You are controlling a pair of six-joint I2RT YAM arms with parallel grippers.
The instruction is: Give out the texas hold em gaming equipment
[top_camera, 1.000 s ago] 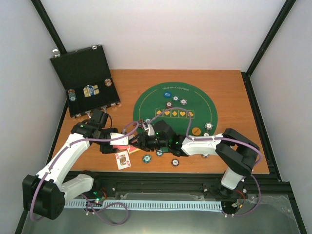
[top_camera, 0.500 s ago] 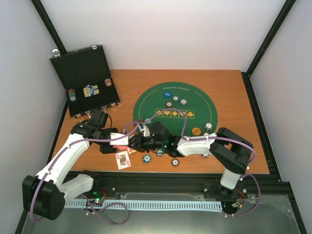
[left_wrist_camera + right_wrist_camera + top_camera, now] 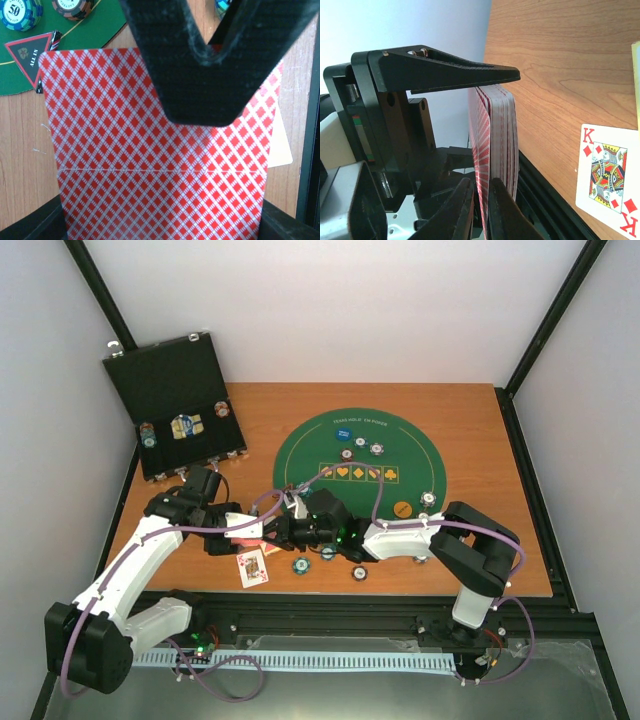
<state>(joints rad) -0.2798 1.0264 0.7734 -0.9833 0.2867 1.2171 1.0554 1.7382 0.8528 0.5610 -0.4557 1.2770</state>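
My left gripper (image 3: 247, 531) is shut on a deck of red-backed playing cards (image 3: 160, 175), held on edge above the wood near the table's front left. My right gripper's dark finger (image 3: 200, 75) lies across the deck's back. My right gripper (image 3: 482, 187) is shut on the outermost playing card (image 3: 481, 145) of that deck (image 3: 504, 135), pinching its lower edge between both fingers. A king of diamonds (image 3: 252, 567) lies face up on the wood below the grippers. Stripe-edged poker chips (image 3: 300, 565) sit near the front edge. A dark triangular marker (image 3: 31, 56) lies by the mat.
The round green mat (image 3: 425, 455) carries a blue button (image 3: 344, 433), an orange button (image 3: 401, 508) and a few chips (image 3: 376, 449). An open black case (image 3: 175, 390) with more chips stands at the back left. Both arms cross at the front left.
My right gripper has moved left to the deck and closed its fingers on the outermost card. The left gripper has kept the deck still.
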